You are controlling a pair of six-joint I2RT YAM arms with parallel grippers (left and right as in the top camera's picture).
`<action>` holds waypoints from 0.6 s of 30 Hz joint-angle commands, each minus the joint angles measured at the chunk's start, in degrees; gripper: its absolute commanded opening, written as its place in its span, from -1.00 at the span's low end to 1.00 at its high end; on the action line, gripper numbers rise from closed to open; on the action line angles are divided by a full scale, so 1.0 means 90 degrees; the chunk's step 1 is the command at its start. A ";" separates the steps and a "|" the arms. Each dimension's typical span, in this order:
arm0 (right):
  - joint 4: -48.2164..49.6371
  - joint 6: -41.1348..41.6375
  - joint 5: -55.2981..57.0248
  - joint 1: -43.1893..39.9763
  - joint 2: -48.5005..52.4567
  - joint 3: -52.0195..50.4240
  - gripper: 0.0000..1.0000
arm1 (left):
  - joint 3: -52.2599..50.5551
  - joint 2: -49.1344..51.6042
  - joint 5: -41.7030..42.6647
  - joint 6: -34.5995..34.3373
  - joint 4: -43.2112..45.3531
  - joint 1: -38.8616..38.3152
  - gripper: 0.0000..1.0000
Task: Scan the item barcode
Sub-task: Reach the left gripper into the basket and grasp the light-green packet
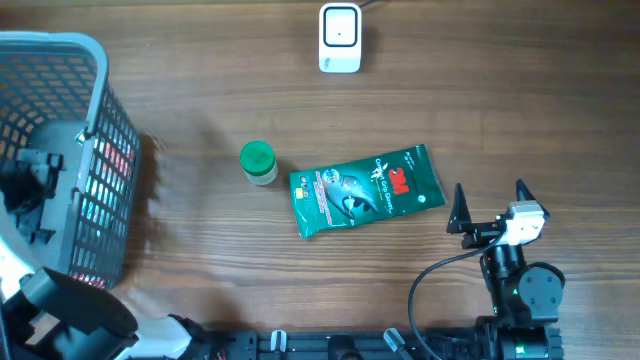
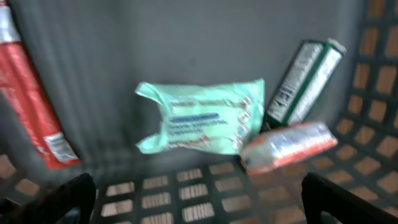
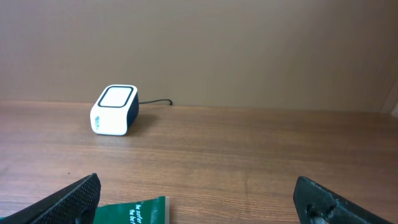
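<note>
The white barcode scanner stands at the table's far edge; the right wrist view shows the scanner ahead to the left. A green 3M pouch lies flat mid-table, its corner just left of my right gripper, which is open and empty. In the overhead view that right gripper sits just right of the pouch. My left gripper hangs open inside the grey basket, above a mint-green wipes pack, an orange-and-white packet, a green box and a red pack.
A small jar with a green lid stands just left of the pouch. The scanner's cable runs off behind it. The basket's lattice wall closes in the left gripper on the right.
</note>
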 commanded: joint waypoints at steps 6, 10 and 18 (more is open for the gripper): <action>0.0015 -0.0073 0.0039 -0.0010 -0.0039 -0.0007 0.99 | -0.0855 0.0085 0.0095 0.0612 0.0641 0.0471 1.00; 0.0015 -0.0073 0.0039 -0.0010 -0.0039 -0.0007 1.00 | -0.2084 0.0085 0.0182 0.0658 0.1790 0.0471 1.00; 0.0015 -0.0073 0.0039 -0.0010 -0.0039 -0.0007 0.99 | -0.2776 0.0085 0.0493 0.0648 0.2926 0.0471 -0.02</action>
